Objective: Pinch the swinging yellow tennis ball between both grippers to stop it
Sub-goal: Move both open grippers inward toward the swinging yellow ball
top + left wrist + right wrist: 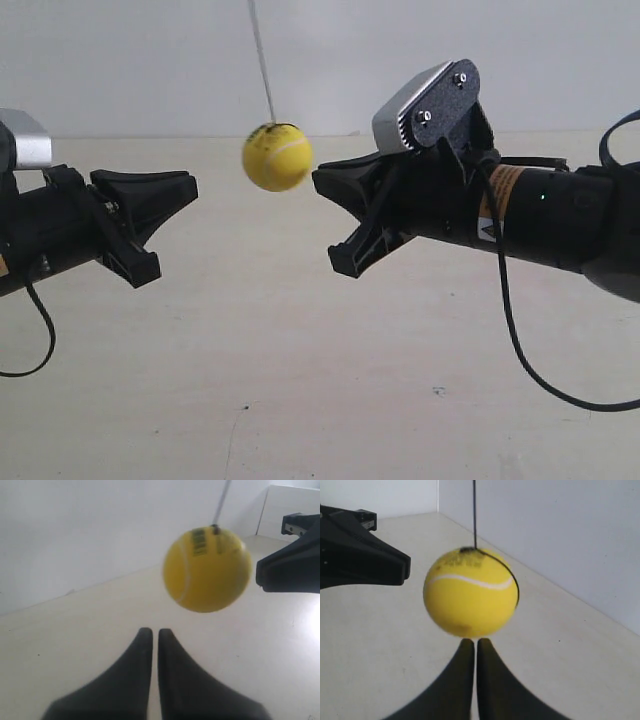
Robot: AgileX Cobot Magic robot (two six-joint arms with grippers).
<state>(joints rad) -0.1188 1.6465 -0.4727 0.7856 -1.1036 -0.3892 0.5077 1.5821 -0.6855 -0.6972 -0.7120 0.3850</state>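
Observation:
The yellow tennis ball (277, 157) hangs in the air on a thin dark string (262, 60), slightly blurred. It sits between two black tapered grippers that face each other. The right gripper (318, 182), on the arm at the exterior view's right, is shut, and its tip is right at the ball's edge. In the right wrist view the ball (470, 595) sits just over the shut tips (475, 641); I cannot tell whether they touch. The left gripper (190, 185) is shut and stands a short gap from the ball. In the left wrist view the ball (207, 570) floats beyond the tips (155, 631).
A pale beige tabletop (300, 380) lies below, with a white wall (120, 60) behind it. A black cable (520, 350) loops under the arm at the exterior view's right, and another cable (40, 340) droops under the other arm.

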